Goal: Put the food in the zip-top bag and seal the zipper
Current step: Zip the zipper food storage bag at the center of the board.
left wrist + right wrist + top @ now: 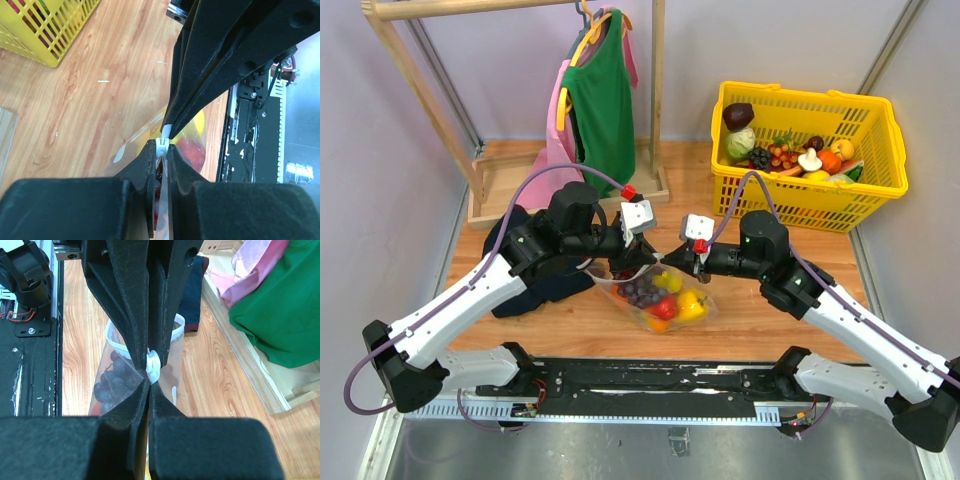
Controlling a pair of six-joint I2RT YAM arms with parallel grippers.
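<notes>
Left gripper (161,144), right gripper (149,375) both clamped on zipper (154,360) atop zip-top bag (695,312) holding food (642,292). Pinch firmly, slide apart along strip, keep taut.

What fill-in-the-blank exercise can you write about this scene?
The purple toy grapes lie ___ the clear dotted plastic zip-top bag.
The left pincer and right pincer are both ___ on the bag's edge.
The slatted plastic basket is ___ in colour.
Missing words: inside; shut; yellow.
</notes>
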